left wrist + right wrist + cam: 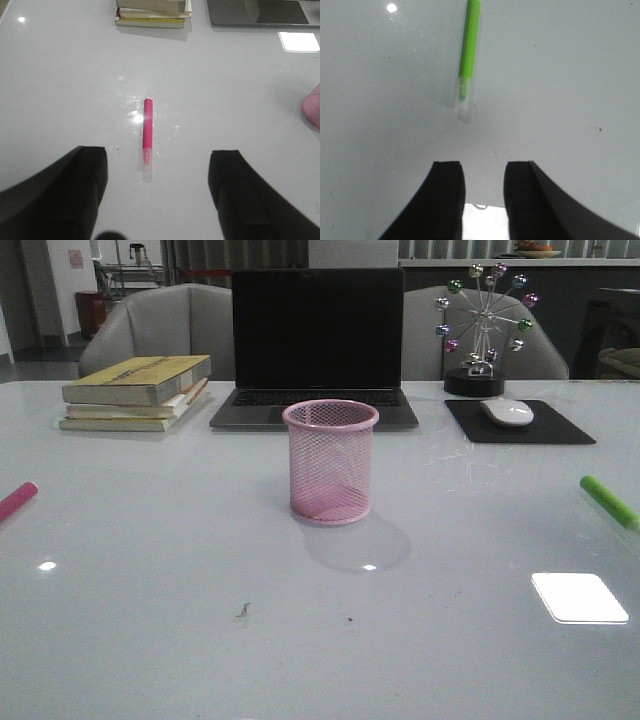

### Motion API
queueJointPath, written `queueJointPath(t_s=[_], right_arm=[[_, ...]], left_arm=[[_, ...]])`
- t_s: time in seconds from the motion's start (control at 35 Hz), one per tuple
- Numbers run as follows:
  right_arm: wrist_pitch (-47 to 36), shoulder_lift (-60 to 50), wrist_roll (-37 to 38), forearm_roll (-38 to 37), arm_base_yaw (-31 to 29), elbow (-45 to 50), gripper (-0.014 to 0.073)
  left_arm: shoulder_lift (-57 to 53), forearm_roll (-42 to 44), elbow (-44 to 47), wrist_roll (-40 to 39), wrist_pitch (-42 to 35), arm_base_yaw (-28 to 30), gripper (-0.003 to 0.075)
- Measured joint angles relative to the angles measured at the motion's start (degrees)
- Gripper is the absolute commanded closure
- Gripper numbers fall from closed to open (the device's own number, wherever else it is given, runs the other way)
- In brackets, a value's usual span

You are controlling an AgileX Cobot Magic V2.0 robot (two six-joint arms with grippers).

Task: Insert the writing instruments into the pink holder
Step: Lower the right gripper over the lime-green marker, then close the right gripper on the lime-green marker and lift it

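Note:
The pink wire-mesh holder (330, 461) stands upright at the table's middle, in front of the laptop; its edge shows as the pink holder (312, 106) in the left wrist view. A hot pink pen (15, 501) lies at the table's left edge. In the left wrist view that pink pen (147, 131) lies flat just beyond my left gripper (157, 160), whose fingers stand wide open and empty. A lime green pen (607, 501) lies at the right edge. The green pen (467, 55) rests beyond my right gripper (481, 167), open by a narrow gap, holding nothing. Neither gripper shows in the front view.
Behind the holder are an open laptop (316, 348), a stack of books (137, 392) at the back left, and a mouse (507, 411) on a black pad (518, 423) with a ferris-wheel ornament (480, 330) at the back right.

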Motion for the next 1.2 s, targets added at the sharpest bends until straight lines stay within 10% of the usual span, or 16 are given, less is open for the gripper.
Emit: queueJointPath(t_s=[0.49,1.2], right_arm=[[-10.8,16.9,0.0,0.9,0.0,-4.4,0.0251],[-3.0,36.4,-0.3,0.9,0.0,-24.6,0.0251]], left_arm=[[0.0,0.0,0.0,0.0,0.0,0.0,0.0221],[0.0,0.0,0.0,0.0,0.0,0.0,0.0221]])
